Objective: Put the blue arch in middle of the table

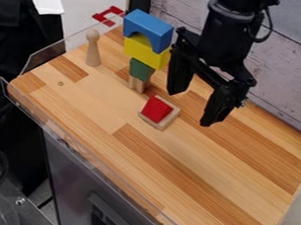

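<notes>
My gripper [192, 109] hangs over the table's back half, right of the block stack, its two fingers spread wide apart with nothing between them. The blue arch [148, 27] lies on top of the stack, above a yellow block [142, 52], a green block [141, 70] and a light wooden piece [137, 84] at the bottom. The left finger is close beside the arch's right end; whether they touch, I cannot tell. The wooden table [178, 175] extends toward the camera and to the right.
A red block [156, 109] rests on a pale wooden block [168, 120] near the stack's foot. To the left stands a wooden peg figure [92, 48]. Clear plastic edging [65, 50] lines the table's left side, and a plank wall rises behind.
</notes>
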`<state>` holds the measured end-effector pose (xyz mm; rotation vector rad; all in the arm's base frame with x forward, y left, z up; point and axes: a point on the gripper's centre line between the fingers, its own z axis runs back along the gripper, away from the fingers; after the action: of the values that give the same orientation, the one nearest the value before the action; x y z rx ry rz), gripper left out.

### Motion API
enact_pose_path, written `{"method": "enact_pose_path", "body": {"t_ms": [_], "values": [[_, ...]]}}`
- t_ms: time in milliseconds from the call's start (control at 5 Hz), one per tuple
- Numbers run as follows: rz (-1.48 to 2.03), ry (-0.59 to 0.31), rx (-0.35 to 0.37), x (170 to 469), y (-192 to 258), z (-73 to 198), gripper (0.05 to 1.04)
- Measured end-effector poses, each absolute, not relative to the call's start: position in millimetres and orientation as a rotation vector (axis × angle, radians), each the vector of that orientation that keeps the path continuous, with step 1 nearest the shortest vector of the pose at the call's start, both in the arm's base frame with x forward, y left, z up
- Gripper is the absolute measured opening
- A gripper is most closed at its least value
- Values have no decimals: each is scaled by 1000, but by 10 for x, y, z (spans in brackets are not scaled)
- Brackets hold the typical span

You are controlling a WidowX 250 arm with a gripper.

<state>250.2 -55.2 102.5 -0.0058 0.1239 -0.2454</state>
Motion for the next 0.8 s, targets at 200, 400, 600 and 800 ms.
{"method": "enact_pose_path", "body": {"t_ms": [200, 400, 600, 800], "values": [[-240, 150, -4, 2473, -538, 960, 1000], [-85, 51, -2, 2558, -158, 1161, 1000], [-3, -12, -23, 2717, 71, 1410, 1000], [127, -71, -67, 2853, 268, 1671, 1000]]}}
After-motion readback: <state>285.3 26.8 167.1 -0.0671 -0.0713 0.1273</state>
